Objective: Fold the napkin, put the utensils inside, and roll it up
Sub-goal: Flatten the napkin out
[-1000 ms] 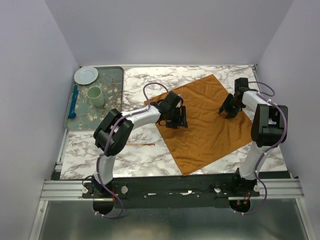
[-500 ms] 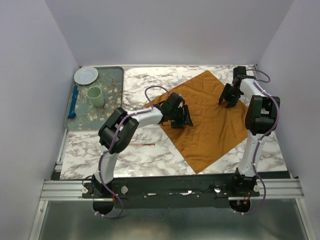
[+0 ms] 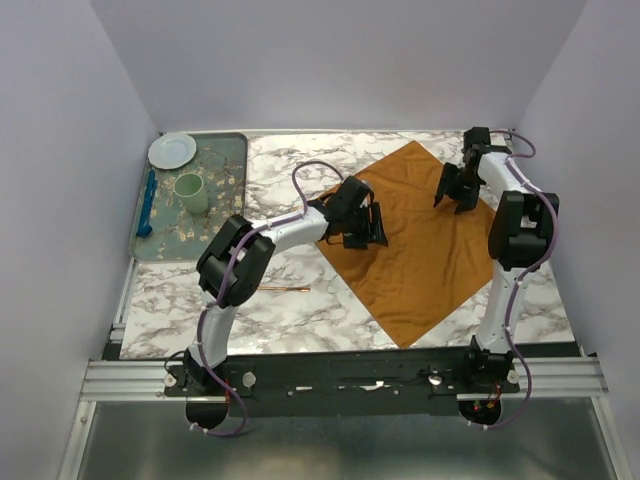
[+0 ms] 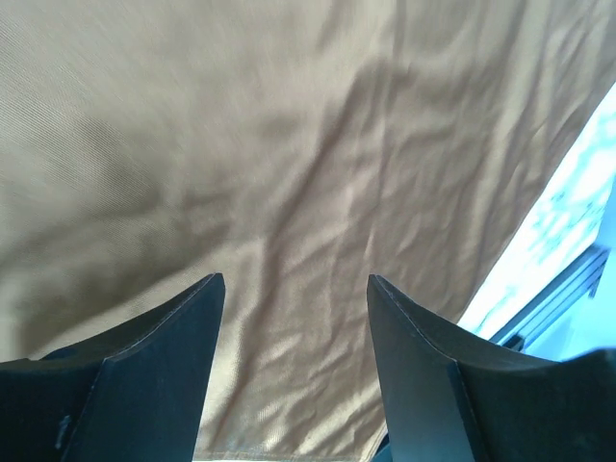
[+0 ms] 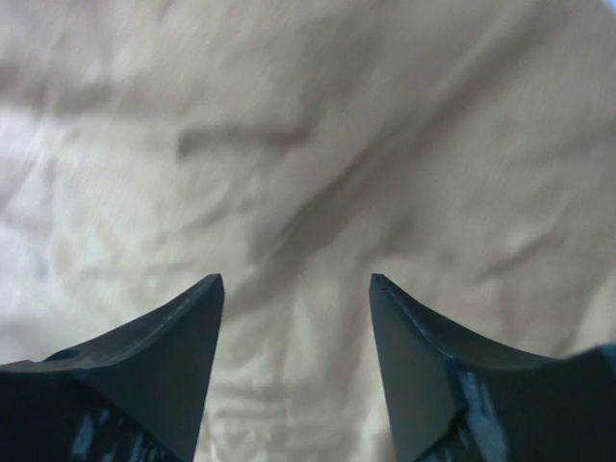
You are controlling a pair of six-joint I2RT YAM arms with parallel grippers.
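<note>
The rust-orange napkin [image 3: 420,250] lies spread flat as a diamond on the marble table, right of centre. My left gripper [image 3: 368,230] hovers low over its left part, open, with only wrinkled cloth [image 4: 289,144] showing between its fingers [image 4: 295,279]. Over the napkin's far right part my right gripper [image 3: 453,192] is also open, and its wrist view shows bare cloth [image 5: 308,144] between the fingers [image 5: 296,277]. The slim copper fork [image 3: 283,288] lies on the table to the left of the napkin, apart from both grippers.
A grey-green tray [image 3: 215,215] sits at the far left with a white plate [image 3: 172,151], a pale green cup [image 3: 191,192] and a blue utensil [image 3: 148,205]. Purple walls close in the table on three sides.
The napkin has shifted right and turned into a narrower diamond. My left gripper moved right with it. The right gripper moved toward the far edge and its jaws opened wider.
</note>
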